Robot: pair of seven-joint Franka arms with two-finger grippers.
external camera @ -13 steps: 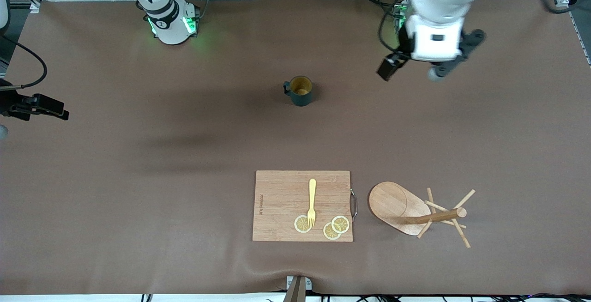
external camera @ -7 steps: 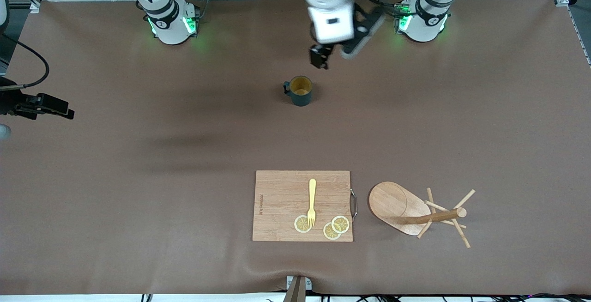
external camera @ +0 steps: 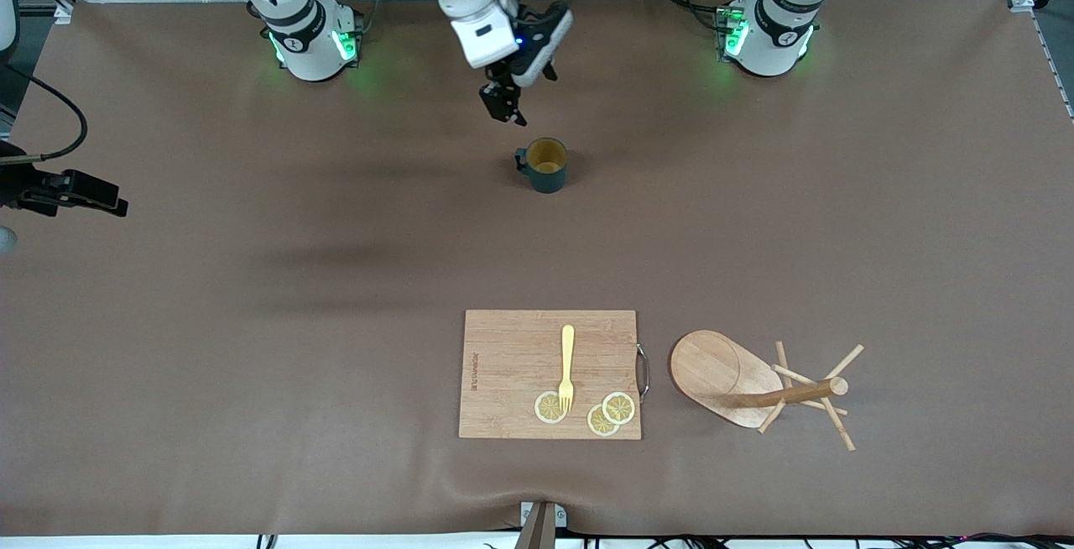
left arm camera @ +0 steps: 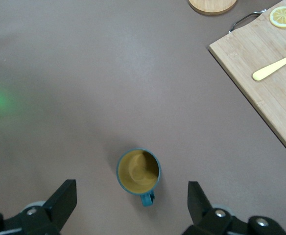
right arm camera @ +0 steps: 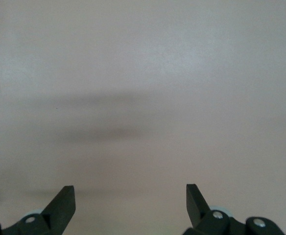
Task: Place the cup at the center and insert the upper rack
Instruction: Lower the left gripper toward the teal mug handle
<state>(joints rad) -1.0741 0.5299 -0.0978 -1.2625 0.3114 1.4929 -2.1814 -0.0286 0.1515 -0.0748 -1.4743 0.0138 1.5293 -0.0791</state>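
The teal cup stands upright near the middle of the table, farther from the front camera than the cutting board. My left gripper has swung in over the last second from the left arm's end of the table and now hangs just short of the cup toward the robot bases, jaws wide and empty; its wrist view frames the cup between the fingers. I judge a grasp comes next. The right gripper waits over the right arm's table edge, spread and empty. The upper rack stands upright beside the board, untouched.
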